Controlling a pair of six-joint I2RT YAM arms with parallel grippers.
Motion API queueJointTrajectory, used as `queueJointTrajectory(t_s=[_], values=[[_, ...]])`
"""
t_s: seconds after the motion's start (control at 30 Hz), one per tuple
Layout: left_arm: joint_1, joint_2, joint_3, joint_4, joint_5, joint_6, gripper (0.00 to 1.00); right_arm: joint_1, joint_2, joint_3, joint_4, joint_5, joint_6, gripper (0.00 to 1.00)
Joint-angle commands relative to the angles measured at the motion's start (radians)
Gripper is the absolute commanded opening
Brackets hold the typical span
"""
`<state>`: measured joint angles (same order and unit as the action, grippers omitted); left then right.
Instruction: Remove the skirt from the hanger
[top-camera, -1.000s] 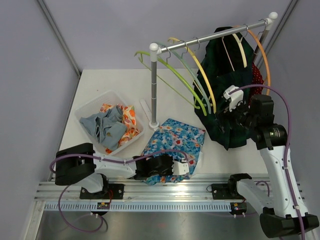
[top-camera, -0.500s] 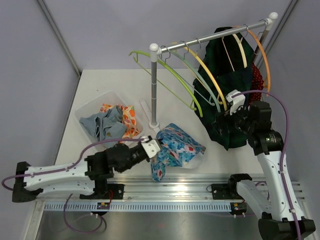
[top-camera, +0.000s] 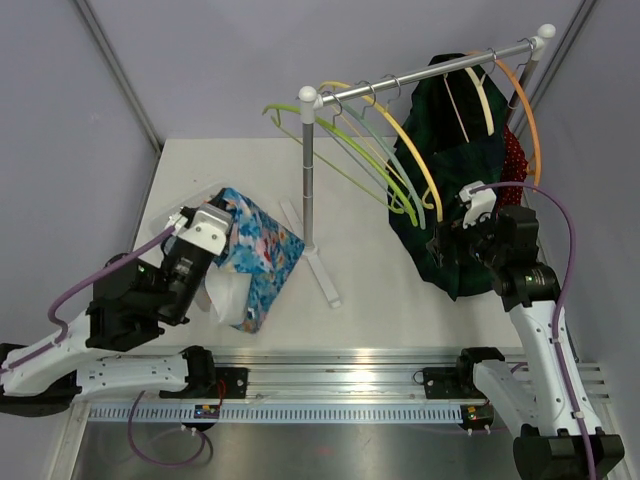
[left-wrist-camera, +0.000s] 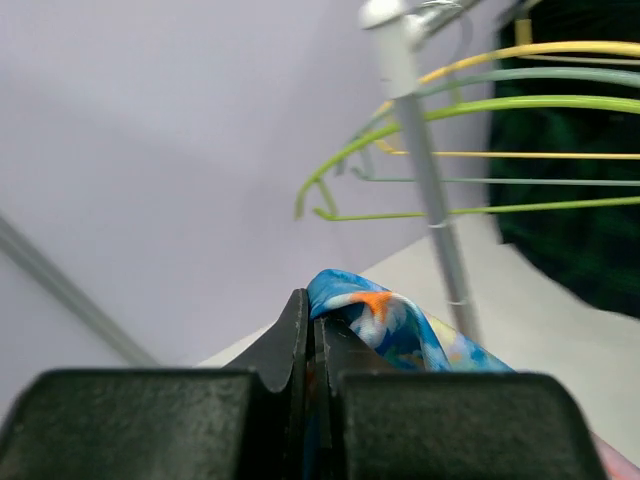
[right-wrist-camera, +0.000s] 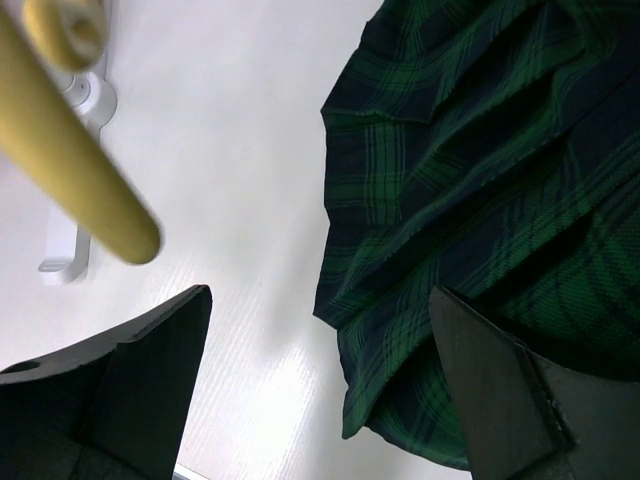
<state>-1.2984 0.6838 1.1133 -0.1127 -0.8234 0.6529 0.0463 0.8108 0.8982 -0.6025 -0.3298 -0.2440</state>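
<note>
Two grippers: left gripper (left-wrist-camera: 312, 312) clamps floral skirt (left-wrist-camera: 392, 322), cloth draping below; right gripper (right-wrist-camera: 315, 305) wide, plaid skirt (right-wrist-camera: 480, 200) just beside.

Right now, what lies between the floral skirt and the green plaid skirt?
In the top view: the rack pole and its foot on bare table, empty hangers above, between floral skirt and plaid skirt.

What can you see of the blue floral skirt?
The blue floral skirt is thin, soft-looking fabric printed with orange and white flowers on blue, with a white lining showing at its lower near side. Bunched, it drapes from the left pincer, whose jaws are shut on a fold of it. It hangs over the left side of the table, apart from the rack; whether its bottom touches anything is unclear.
</note>
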Motion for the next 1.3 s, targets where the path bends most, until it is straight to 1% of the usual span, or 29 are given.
queueJointTrajectory(t_s=[0.0,0.07,0.1,0.17,0.2,0.27,0.3,0.37,0.4,0.43,0.47,0.5,0.6,0.73,0.87,1.0,1.03,1.1,1.13,1.23,1.27], values=[[0.113,0.037,0.078,0.09,-0.083,0.175,0.0,-0.017,-0.009,-0.007,0.055,0.014,0.025,0.97],[0.192,0.039,0.086,0.108,-0.056,0.169,0.0,-0.022,-0.009,-0.008,0.055,0.009,0.026,0.97],[0.268,0.042,0.085,0.107,-0.033,0.153,0.0,-0.022,-0.009,-0.008,0.055,0.009,0.026,0.97],[0.351,0.051,0.066,0.085,-0.005,0.12,0.0,-0.026,-0.01,-0.01,0.056,0.011,0.028,0.97],[0.435,0.057,0.06,0.068,0.035,0.067,0.0,-0.026,-0.013,-0.01,0.056,0.009,0.028,0.98],[0.532,0.083,0.033,0.018,0.084,0.013,0.0,-0.029,-0.015,-0.013,0.055,0.008,0.028,0.98],[0.635,0.094,0.02,0.005,0.131,-0.042,0.0,-0.031,-0.016,-0.013,0.053,0.008,0.028,0.97],[0.746,0.121,-0.024,-0.005,0.187,-0.1,0.0,-0.033,-0.021,-0.013,0.055,0.008,0.028,0.97],[0.852,0.126,-0.039,-0.008,0.264,-0.19,0.0,-0.034,-0.019,-0.013,0.055,0.011,0.028,0.98],[0.949,0.134,-0.067,-0.021,0.308,-0.281,0.0,-0.034,-0.024,-0.013,0.053,0.011,0.026,0.98],[0.95,0.141,-0.067,-0.025,0.343,-0.282,0.0,-0.036,-0.025,-0.015,0.053,0.014,0.026,0.98],[1.017,0.149,-0.098,-0.025,0.386,-0.347,0.0,-0.037,-0.028,-0.015,0.053,0.015,0.025,0.98],[1.097,0.216,-0.144,-0.044,0.467,-0.435,0.0,-0.037,-0.027,-0.015,0.055,0.017,0.025,0.98],[1.143,0.345,-0.176,-0.097,0.585,-0.518,0.0,-0.039,-0.028,-0.015,0.053,0.017,0.025,0.98],[1.183,0.482,-0.205,-0.11,0.687,-0.575,0.0,-0.037,-0.033,-0.013,0.05,0.02,0.025,0.98],[1.212,0.62,-0.211,-0.117,0.78,-0.595,0.0,-0.039,-0.036,-0.012,0.049,0.017,0.023,0.98],[1.219,0.687,-0.211,-0.12,0.796,-0.595,0.0,-0.039,-0.036,-0.012,0.049,0.018,0.023,0.98],[1.238,0.764,-0.21,-0.128,0.829,-0.588,0.0,-0.037,-0.039,-0.012,0.049,0.015,0.023,0.98],[1.248,0.839,-0.205,-0.143,0.854,-0.587,0.0,-0.037,-0.039,-0.012,0.047,0.015,0.023,0.98],[1.275,0.957,-0.164,-0.197,0.905,-0.581,0.0,-0.039,-0.045,-0.012,0.046,0.015,0.023,0.98],[1.278,1.023,-0.149,-0.212,0.908,-0.578,0.0,-0.037,-0.047,-0.012,0.046,0.015,0.023,0.98]])
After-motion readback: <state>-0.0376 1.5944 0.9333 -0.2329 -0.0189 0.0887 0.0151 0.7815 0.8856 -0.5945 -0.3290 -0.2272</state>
